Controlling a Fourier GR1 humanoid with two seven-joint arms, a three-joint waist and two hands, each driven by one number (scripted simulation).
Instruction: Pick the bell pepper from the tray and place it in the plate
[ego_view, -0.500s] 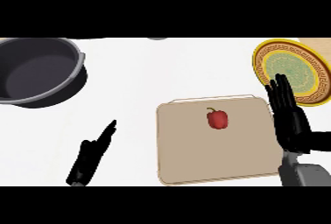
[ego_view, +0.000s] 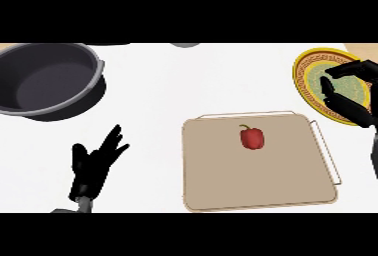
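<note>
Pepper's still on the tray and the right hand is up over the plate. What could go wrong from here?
1. The right hand sits over the plate, away from the bell pepper; coming back, it could clip the tray rim near it.
2. The pepper is small and rounded, lying on the flat tray; a closing hand may nudge it aside instead of holding it.
3. The plate lies at the view's right edge, partly cut off, so placement may be hard to check.

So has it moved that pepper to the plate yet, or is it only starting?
Nothing is done yet: the bell pepper lies on the tray, untouched. The right hand is over the plate, fingers curled, holding nothing. The left hand rests open. Grasping, carrying and placing all remain.
</note>
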